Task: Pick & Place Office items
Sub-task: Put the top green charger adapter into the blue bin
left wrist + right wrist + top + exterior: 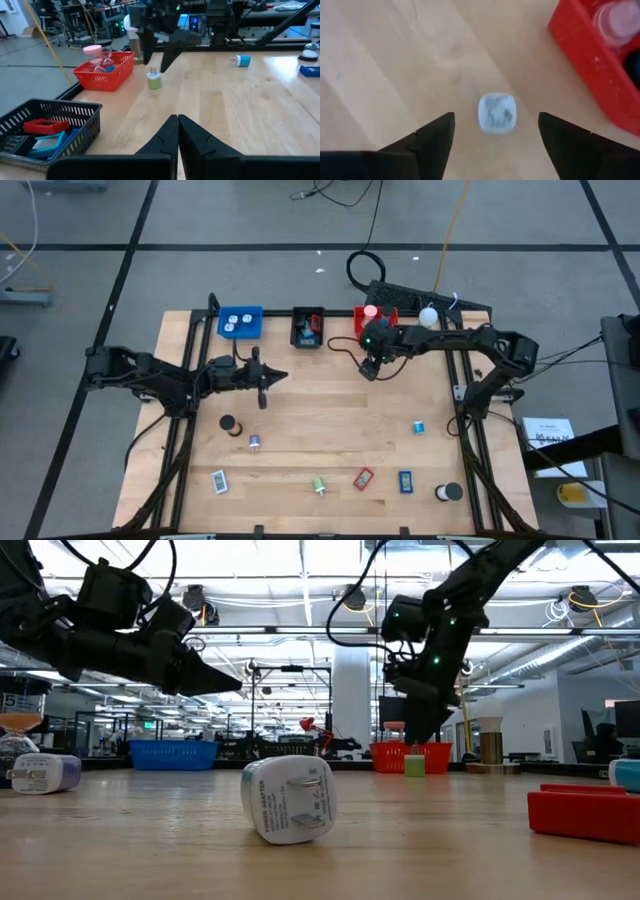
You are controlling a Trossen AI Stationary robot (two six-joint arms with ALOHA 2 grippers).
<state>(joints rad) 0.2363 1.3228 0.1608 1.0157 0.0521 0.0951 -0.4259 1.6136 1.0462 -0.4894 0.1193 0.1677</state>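
Small rounded plug-type item (pixel 496 113), pale top w/ green body, stood upright on smooth light-wood table (pixel 380 60), just beside red mesh plastic basket (pixel 592 70). Right gripper (pixel 496 131) hung directly above it, dark wedge fingers spread wide, item between them, untouched. Left gripper (pixel 178 131) pressed together mid-table, holding nothing.

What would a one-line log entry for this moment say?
right gripper: open above green charger beside red basket | left gripper: shut, waiting mid-table
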